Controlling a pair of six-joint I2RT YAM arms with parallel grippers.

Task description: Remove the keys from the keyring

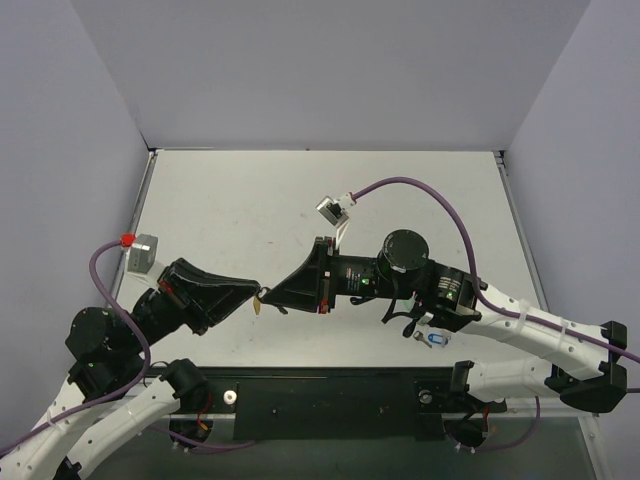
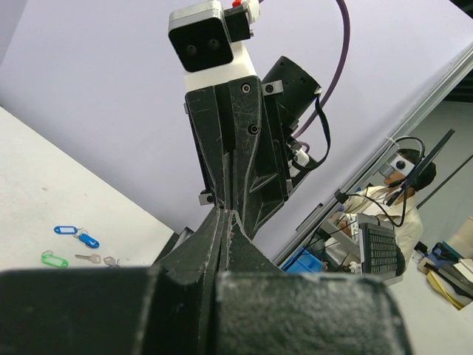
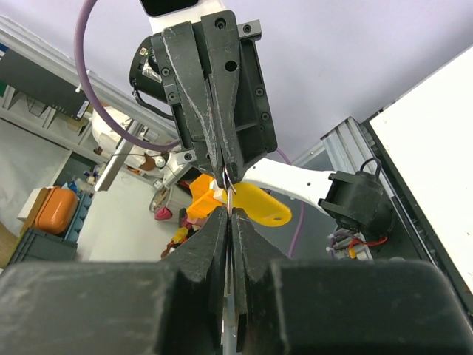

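"White surface (image 1: 250,200), pale walls on three sides: where is room lying open?"

"Its far half is lying bare up to the back wall. Both arms are working over the near left, close to the front edge, with a metal rail (image 1: 143,200) running down the left side."

"How are the arms sitting?"

"The left arm is reaching in from its corner and the right one is stretching across. The left tool (image 1: 253,291) and the right tool (image 1: 270,295) are meeting tip to tip above the surface."

"And what are they gripping?"

"The left tool's jaws are pinching together on the keyring (image 3: 226,182). The right tool's jaws are clamping a metal key (image 3: 259,205), a yellow tag hanging from the ring at the tips. Loose keys (image 2: 89,240) with blue and green tags are lying on the surface beside the right arm, well apart from the tools."

"Any writing?"

"A label (image 1: 455,290) is showing on the right arm, too small to read."
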